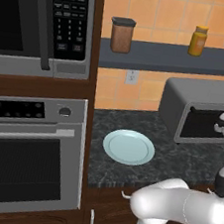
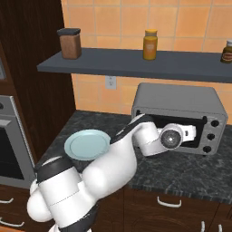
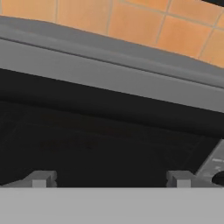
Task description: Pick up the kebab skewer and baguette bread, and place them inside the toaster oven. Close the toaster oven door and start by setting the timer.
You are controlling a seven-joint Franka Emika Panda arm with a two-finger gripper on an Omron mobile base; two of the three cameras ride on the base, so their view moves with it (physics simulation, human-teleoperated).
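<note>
End effector [image 3: 109,179], fingers spread and empty, I hold at the grey rounded metal toaster oven's [image 2: 181,102] dark front to work it.

Arm stretched fwd, wrist level, pincer [image 3: 109,179] fingers spread wide.

No text can be read. The microwave [image 1: 43,20] has a keypad [image 1: 70,16] of pale marks, all too small and blurred to make out. The big oven [image 1: 30,156] has a dark panel [image 1: 14,110] with faint light marks, also blurred. The jars on the shelf [image 2: 136,63], a brown jar [image 2: 70,43], a yellow jar [image 2: 150,44] and a dark jar [image 2: 228,51], bear no legible labels. The toaster oven [image 2: 181,102] has knobs [image 2: 211,136] with no legible markings.
</note>
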